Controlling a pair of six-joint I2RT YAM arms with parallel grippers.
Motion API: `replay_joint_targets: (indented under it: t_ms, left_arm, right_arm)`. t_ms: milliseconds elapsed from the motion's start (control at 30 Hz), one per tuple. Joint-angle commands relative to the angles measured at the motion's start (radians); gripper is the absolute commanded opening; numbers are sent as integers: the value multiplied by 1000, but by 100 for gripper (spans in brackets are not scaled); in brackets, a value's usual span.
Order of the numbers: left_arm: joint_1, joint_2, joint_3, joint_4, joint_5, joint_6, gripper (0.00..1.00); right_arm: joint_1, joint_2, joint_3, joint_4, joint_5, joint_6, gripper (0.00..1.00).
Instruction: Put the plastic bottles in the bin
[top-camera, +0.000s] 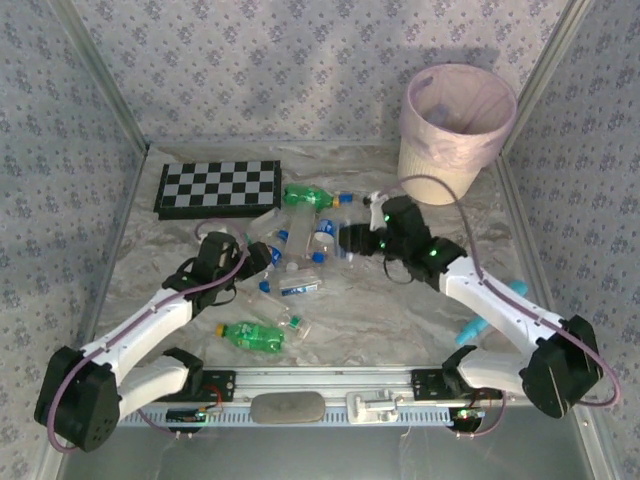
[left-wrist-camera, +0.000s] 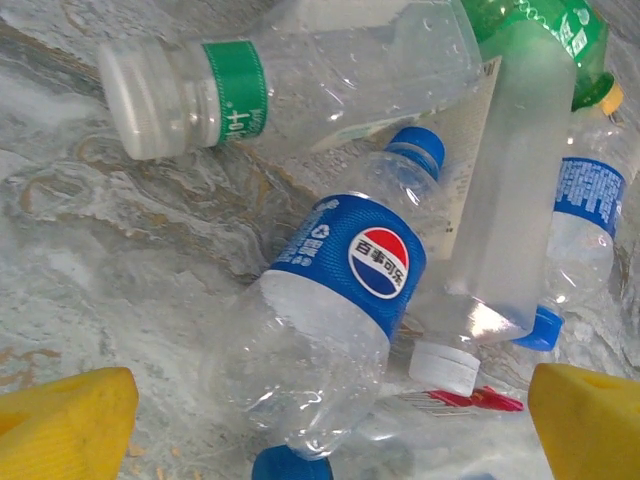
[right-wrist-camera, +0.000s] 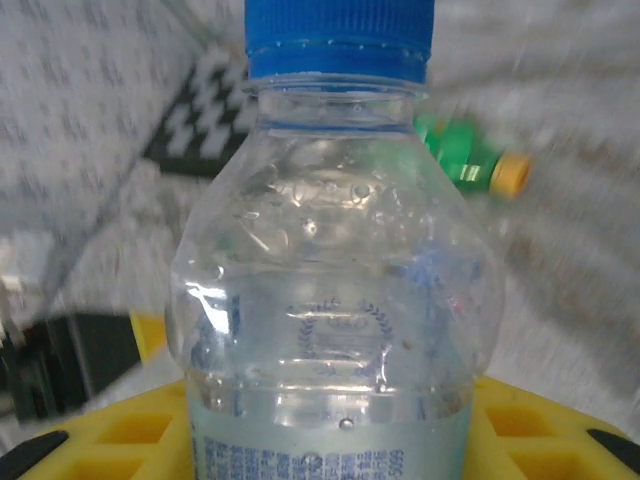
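Clamping blue-cap bottle (right-wrist-camera: 330, 300), R gripper (top-camera: 352, 241); arm (top-camera: 500, 300) stretched fwd-left, prob. near-level.

Left wrist view:
- crushed clear bottle (left-wrist-camera: 320, 340), centre: on its blue wrap label (left-wrist-camera: 345, 265) sits a round red-white-blue Pepsi emblem with dark Chinese characters 百事可乐 across the middle. Just beside the emblem are a small white recycling-arrows sign and another small white mark, too small to read.
- white-capped bottle (left-wrist-camera: 300, 70), top: the green neck band (left-wrist-camera: 237, 88) has white characters lying sideways, not legible.
- bottle at right edge (left-wrist-camera: 590, 220): blue label with lines of fine white print, unreadable.
- green bottle (left-wrist-camera: 545, 25), top right: white lettering on its label, cut by the frame.

Right wrist view:
- blue-capped bottle (right-wrist-camera: 335, 300): a laurel-wreath emblem is embossed in the clear plastic. The pale label below has small blue print, too blurred to read.
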Motion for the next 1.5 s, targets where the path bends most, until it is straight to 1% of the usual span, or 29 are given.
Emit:
replay_joint_targets:
  t_ms: [0, 67, 100, 167, 300, 467, 600, 800, 900, 1000, 1100, 1167, 1467]
  left_arm:
    - [-23, 18, 59, 45, 3, 7, 100]
    - [-35, 32, 69, 50, 3, 7, 100]
    - [-39, 40, 77, 48, 5, 7, 100]
    - [-50, 51, 91, 38, 6, 13, 100]
    - [-73, 57, 98, 23, -1, 12, 100]
    - [-91, 58, 86, 13, -2, 2, 100]
    - [-99, 50, 84, 3, -7, -2, 100]
    - [-111, 18, 85, -35, -32, 2, 100]
    - [-114, -6, 73, -50, -40, 2, 100]
    - [-114, -42, 51, -57, -53, -2, 100]
    - [-114, -80, 33, -70, -70, -9, 100]
    - [-115, -104, 25, -85, -81, -11, 100]
    - [-115, -165, 0, -113, -106, -25, 100]
  right_arm:
    - [-98, -7, 126, 26, -43, -56, 48]
    - [-154, 15, 180, 29, -21, -71, 48]
    - [-179, 29, 236, 31, 1, -81, 48]
    - [-224, 56, 286, 63, 49, -98, 48]
    - [-321, 134, 405, 112, 98, -106, 47]
    - [-394, 266, 564, 149, 169, -123, 47]
    - [-437, 397, 712, 75, 220, -140, 47]
    - [-455, 539, 803, 76, 289, -178, 48]
    - [-455, 620, 909, -18, 302, -200, 49]
    - [-451, 689, 998, -112, 299, -211, 52]
    - [-446, 721, 1028, -149, 306, -221, 55]
    - [-444, 734, 1038, -161, 311, -219, 57]
    - [-438, 752, 1088, -218, 327, -224, 77]
